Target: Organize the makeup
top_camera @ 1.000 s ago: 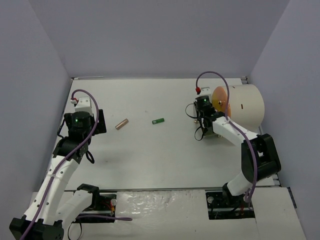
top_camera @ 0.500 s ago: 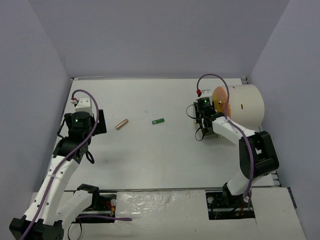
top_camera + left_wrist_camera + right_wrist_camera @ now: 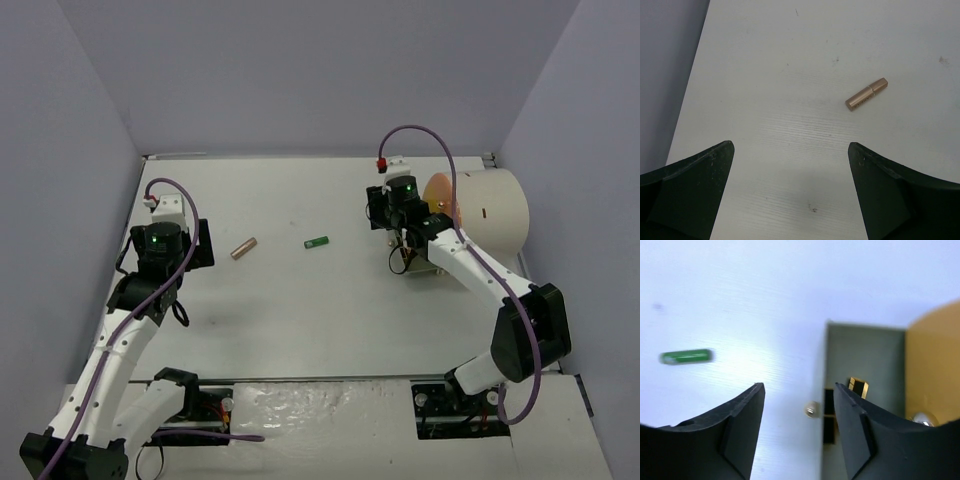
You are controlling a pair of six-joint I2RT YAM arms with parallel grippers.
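Jaws, left gripper: spread wide, nothing between them. It hangs well above the left part of the table. A rose-gold tube lies flat ahead of it and a little to its right, well clear of both fingers.

Jaws, right gripper: partly spread, nothing pinched. It sits just beside the cream drum at the right of the table, over the edge of a pulled-out drawer. The drum's orange end is in view. A small black-and-gold piece, probably a lipstick, stands inside the drawer. Other dark shapes near it are too blurred to name.

Makeup left on the table: two items only.
- rose-gold tube, left of centre
- green tube, near the middle, between the two arms and apart from the rose-gold one

Step in hand, as judged: stowing items in the drawer. The right arm looks to be at the drop-off point with its hand empty.

Next move, as judged: one arm fetches a loose tube.
- Green tube suits the right arm. It must swing left, come down over the tube and turn the wrist so the fingers straddle its narrow width.
- Rose-gold tube suits the left arm. It lies at a slant, so the wrist needs turning to match.
- Both tubes are round and may roll if nudged by one finger first.
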